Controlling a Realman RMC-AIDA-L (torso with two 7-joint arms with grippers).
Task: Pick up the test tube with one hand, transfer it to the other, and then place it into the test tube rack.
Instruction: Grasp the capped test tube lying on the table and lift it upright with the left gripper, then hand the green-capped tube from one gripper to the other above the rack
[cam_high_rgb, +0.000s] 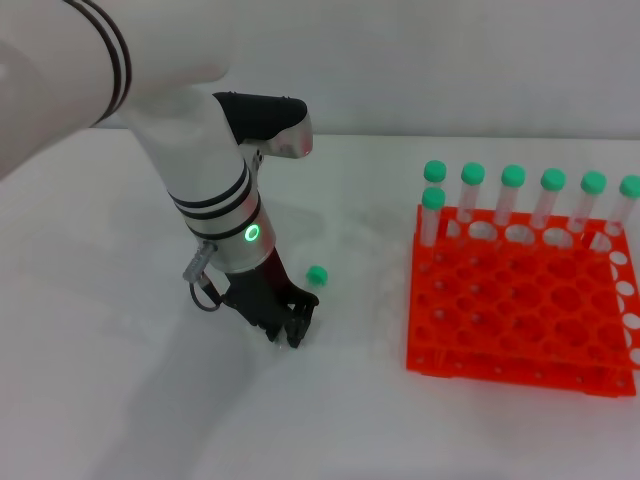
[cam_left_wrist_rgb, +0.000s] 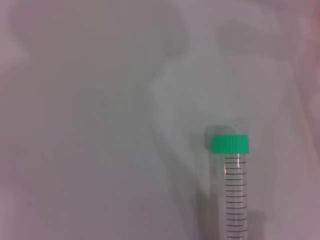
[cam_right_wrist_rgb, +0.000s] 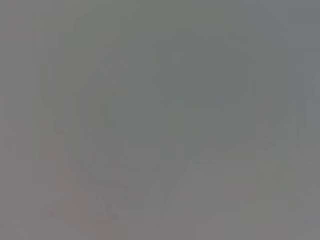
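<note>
A clear test tube with a green cap (cam_high_rgb: 317, 274) lies on the white table, just beyond my left gripper (cam_high_rgb: 289, 327). In the left wrist view the tube (cam_left_wrist_rgb: 234, 195) shows its green cap (cam_left_wrist_rgb: 230, 144) and graduated body, which runs out of the picture toward the gripper. My left gripper is low at the table, right by the tube's body; I cannot tell whether it touches the tube. The orange test tube rack (cam_high_rgb: 520, 320) stands to the right. My right gripper is out of view, and the right wrist view shows only flat grey.
Several green-capped tubes (cam_high_rgb: 513, 195) stand upright in the rack's back row, and one more (cam_high_rgb: 432, 212) stands at its back-left corner. White table (cam_high_rgb: 120, 400) lies in front of and left of the gripper.
</note>
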